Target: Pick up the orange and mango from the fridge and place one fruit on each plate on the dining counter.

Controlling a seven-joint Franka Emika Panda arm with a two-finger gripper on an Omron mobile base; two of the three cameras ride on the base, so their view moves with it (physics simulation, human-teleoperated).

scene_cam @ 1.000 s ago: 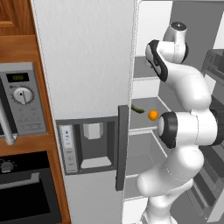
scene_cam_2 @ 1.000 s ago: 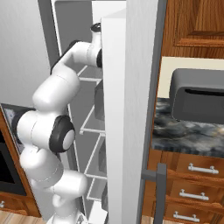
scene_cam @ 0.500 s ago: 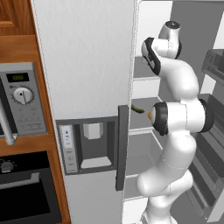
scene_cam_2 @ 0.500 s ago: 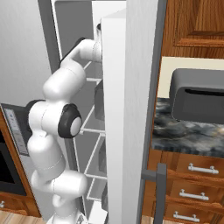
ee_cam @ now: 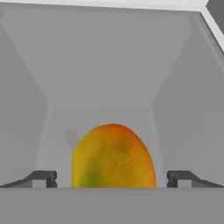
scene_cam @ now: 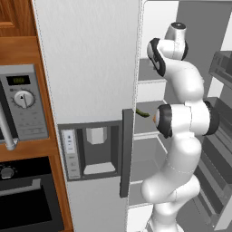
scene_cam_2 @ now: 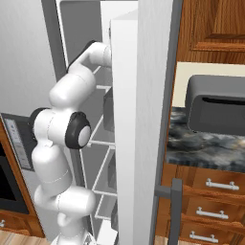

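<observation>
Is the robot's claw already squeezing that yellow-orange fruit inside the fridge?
No. In the hand view the gripper is open, its tips standing well apart on either side of the mango with clear gaps between.

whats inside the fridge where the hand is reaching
The mango sits on a grey shelf between the open gripper's fingertips, inside the fridge. A green vegetable tip pokes out beside the mango; the arm covers the rest of that shelf.

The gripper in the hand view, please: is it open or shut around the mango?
Open. The gripper's fingertips stand on either side of the mango, with gaps visible.
</observation>
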